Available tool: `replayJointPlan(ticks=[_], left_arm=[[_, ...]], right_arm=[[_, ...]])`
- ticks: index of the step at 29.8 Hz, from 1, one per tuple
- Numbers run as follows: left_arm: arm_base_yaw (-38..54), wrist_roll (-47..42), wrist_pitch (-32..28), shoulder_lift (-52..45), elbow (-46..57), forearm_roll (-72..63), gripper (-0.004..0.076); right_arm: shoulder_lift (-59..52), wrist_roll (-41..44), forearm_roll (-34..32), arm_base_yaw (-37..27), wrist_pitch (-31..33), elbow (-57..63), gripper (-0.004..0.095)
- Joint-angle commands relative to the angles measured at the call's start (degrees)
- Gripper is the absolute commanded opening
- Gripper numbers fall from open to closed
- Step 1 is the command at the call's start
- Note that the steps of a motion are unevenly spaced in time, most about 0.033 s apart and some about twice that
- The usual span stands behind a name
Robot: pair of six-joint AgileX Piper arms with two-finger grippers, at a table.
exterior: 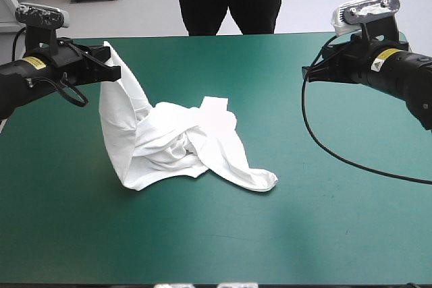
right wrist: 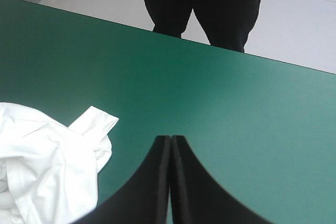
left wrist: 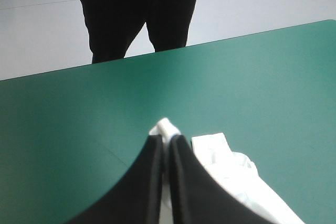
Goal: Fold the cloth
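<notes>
High view, left hand pinching raised T-shirt corner

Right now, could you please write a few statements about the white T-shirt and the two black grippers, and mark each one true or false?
1. The left gripper is shut on a lifted part of the white short-sleeved T-shirt. True.
2. The right gripper also holds the T-shirt. False: its fingers are shut on nothing, and it is apart from the cloth.
3. The T-shirt lies spread flat on the teal-green table cover. False: it is a crumpled heap with one part pulled up towards the left gripper.
4. Most of the T-shirt rests on the cover. True.
</notes>
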Motion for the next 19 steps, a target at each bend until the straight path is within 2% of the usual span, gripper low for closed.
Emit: replayJointPlan(ticks=[1,6,8,10,15,17,19], left_arm=[[-0.1,-0.31,-3.99,-1.31,-1.74,-1.44,-0.0009],[-0.1,-0.31,-3.99,-1.31,-1.74,-1.44,-0.0009],[-0.1,-0.31,-3.99,-1.31,-1.74,-1.44,-0.0009],[-0.1,-0.31,-3.99,-1.31,-1.74,-1.44,-0.0009],[-0.1,-0.31,-3.99,-1.31,-1.74,-1.44,-0.0009],[-0.1,-0.31,-3.75,-1.31,-1.74,-1.44,-0.0009],[-0.1,-0.31,-3.53,-1.31,-1.74,-1.44,-0.0009]], right_arm=[[-0.93,-0.18,-0.32,0.11,-3.28,-1.79,-0.0013],[-0.68,-0.34,-0.32,0.11,-0.14,-1.79,-0.0007],[-0.32,-0.69,-0.32,0.11,1.74,-1.79,0.003],[0.33,-0.8,-0.14,0.11,3.28,-1.54,0.0115],[1.85,-1.06,2.8,1.5,6.87,0.88,0.0484],[2.46,-0.91,3.14,2.6,9.04,2.22,0.0542],[2.92,-0.07,3.41,3.3,9.42,4.04,0.0536]])
